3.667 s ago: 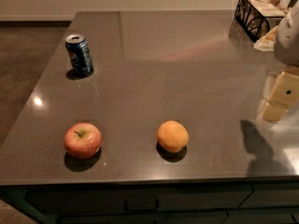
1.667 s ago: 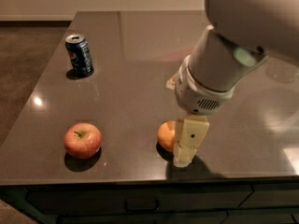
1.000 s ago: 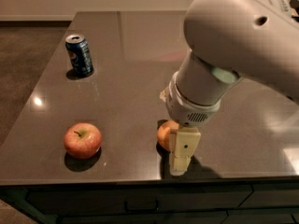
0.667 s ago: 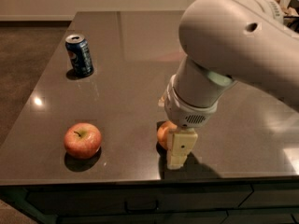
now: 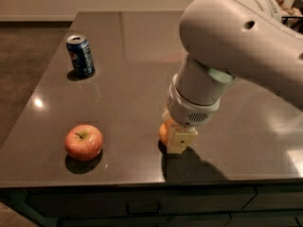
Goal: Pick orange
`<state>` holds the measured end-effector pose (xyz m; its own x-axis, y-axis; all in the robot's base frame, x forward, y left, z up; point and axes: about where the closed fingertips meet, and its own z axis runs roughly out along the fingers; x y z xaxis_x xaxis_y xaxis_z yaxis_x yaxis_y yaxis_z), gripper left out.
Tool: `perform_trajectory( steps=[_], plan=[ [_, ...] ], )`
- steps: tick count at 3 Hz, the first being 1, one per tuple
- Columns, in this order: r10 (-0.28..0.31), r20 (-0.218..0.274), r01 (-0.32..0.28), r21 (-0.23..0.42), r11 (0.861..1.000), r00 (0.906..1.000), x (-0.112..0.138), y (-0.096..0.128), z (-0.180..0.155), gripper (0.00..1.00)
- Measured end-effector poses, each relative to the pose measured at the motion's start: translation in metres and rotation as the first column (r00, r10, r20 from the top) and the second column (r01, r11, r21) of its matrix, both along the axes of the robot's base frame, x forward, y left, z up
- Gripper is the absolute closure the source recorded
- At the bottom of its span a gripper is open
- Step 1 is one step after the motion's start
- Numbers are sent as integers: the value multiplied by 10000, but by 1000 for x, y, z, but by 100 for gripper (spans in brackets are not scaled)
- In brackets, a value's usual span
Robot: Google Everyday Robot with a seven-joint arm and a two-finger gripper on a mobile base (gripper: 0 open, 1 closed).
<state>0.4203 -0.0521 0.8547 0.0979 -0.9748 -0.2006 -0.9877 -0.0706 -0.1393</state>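
So, right now your tool [image 5: 181, 143] is down at the worktop [image 5: 123, 93], near the front edge and a bit right of the middle, right up against the orange [image 5: 163, 132]. You only get a thin sliver of the orange peeking out on the left side of the tool's pale yellowish tip. The rest is hidden behind that tip and behind the fat white wrist of the arm [image 5: 227, 46] above it. Tool and orange look like they're touching, but you can't tell from this angle whether the tool has closed around the fruit or is just standing beside it, and how wide it's set doesn't show either, so I won't call it. The arm comes in from the upper right and fills most of that side of the view, throwing a dark shadow onto the worktop just in front of the tool. Off to the left, well apart from the orange, the red-yellow apple [image 5: 84, 142] sits with its stem up, about level with the orange along the front edge. Further back on the left, the blue soda can [image 5: 80, 56] stands upright, well away from both fruits. The worktop itself is dark and glossy, with a few light glints on it.
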Motion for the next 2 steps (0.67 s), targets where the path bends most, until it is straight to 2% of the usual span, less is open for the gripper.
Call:
perform_trajectory(
  steps=[1,2],
  plan=[
    [-134,-37,134,51,9999,9999,7,-3,13,84],
    [-468,-187,473,275,9985,9987,22,-14,33,100]
  ],
)
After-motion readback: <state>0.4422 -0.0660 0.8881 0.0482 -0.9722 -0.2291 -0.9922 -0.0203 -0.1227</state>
